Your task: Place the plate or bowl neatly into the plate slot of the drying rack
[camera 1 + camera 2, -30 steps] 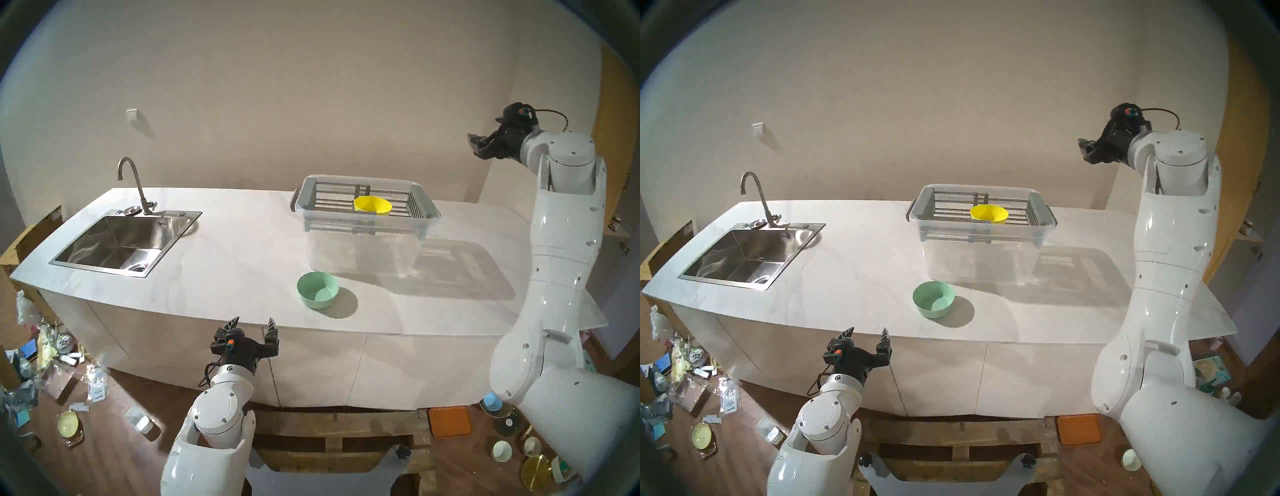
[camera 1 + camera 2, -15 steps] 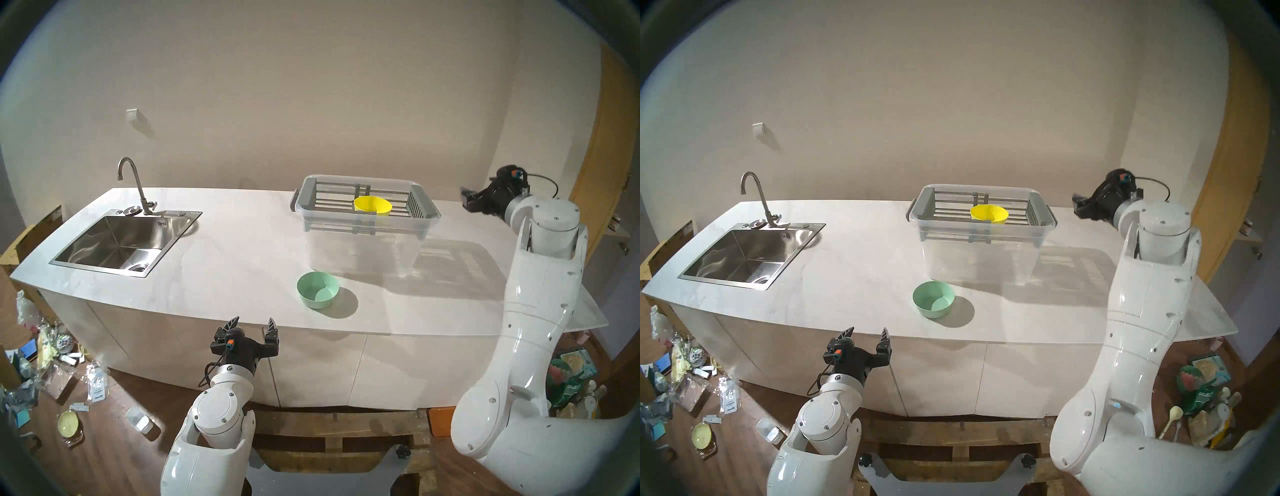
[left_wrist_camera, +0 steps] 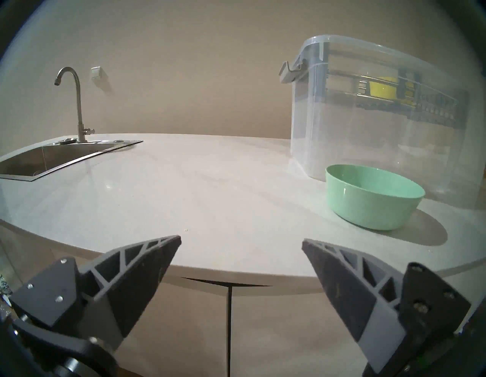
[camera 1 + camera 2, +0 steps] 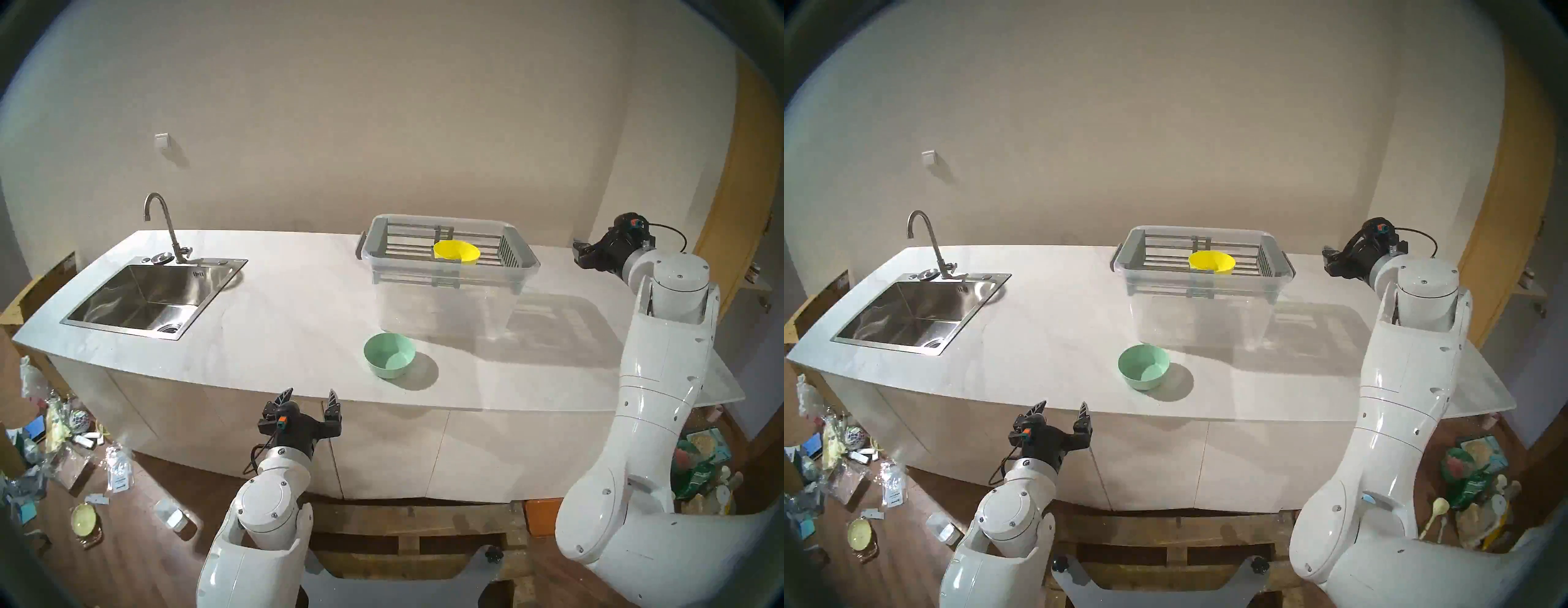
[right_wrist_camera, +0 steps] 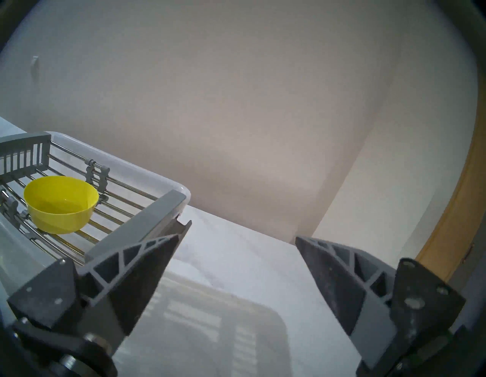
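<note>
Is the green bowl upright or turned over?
Upright: the green bowl rests on the counter with its opening up, and looks empty.

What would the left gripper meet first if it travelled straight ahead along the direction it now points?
Probably nothing soon: the left gripper faces bare countertop; the green bowl sits right of that line.

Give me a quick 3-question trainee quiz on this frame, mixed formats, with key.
1. True or false: the yellow bowl sits upright on the rods of the drying rack.
2. Multiple choice: the green bowl is A) in the sink, B) on the countertop in front of the clear tub, C) held by the left claw.
3. Fill in: both the left claw and the right claw are ____ and hold nothing.

Key: 1 true; 2 B; 3 open.
</note>
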Controlling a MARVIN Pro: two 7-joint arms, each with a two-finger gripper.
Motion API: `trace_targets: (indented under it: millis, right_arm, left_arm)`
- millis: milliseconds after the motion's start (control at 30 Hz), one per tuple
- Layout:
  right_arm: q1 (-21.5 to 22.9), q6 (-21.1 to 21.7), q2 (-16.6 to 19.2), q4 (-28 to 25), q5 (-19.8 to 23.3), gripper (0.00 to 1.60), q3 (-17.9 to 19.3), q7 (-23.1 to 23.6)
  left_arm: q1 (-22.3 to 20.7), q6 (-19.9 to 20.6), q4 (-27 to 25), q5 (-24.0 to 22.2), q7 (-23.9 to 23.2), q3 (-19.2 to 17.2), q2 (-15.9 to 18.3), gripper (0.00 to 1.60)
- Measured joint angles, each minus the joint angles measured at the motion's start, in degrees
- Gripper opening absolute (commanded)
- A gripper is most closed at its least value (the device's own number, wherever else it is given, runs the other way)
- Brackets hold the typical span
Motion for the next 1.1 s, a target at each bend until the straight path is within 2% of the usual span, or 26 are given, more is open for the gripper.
trace_targets:
  millis: [200, 800, 967, 1100]
  right_arm:
    - [-0.05, 0.0, -0.9, 0.81, 0.17, 1.6, 1.21, -0.91]
    - [0.06, -0.75, -1.97, 1.39, 0.14, 1.6, 0.27, -3.12]
    - [0.05, -0.75, -1.98, 1.41, 0.16, 1.6, 0.16, -3.23]
    - [0.04, -0.75, -1.98, 1.43, 0.17, 1.6, 0.13, -3.28]
  left_arm:
    - [0.0, 0.0, -0.01, 0.0, 0.0, 0.0, 0.0, 1.6]
    - [-0.01, 0.02, -0.02, -0.05, -0.02, -0.02, -0.02, 1.6]
    - [-0.59, 2.16, -0.56, -5.15, -2.35, -0.5, -0.6, 1.6]
    - [-1.77, 4.84, -1.43, -11.5, -3.12, 0.01, -0.73, 1.6]
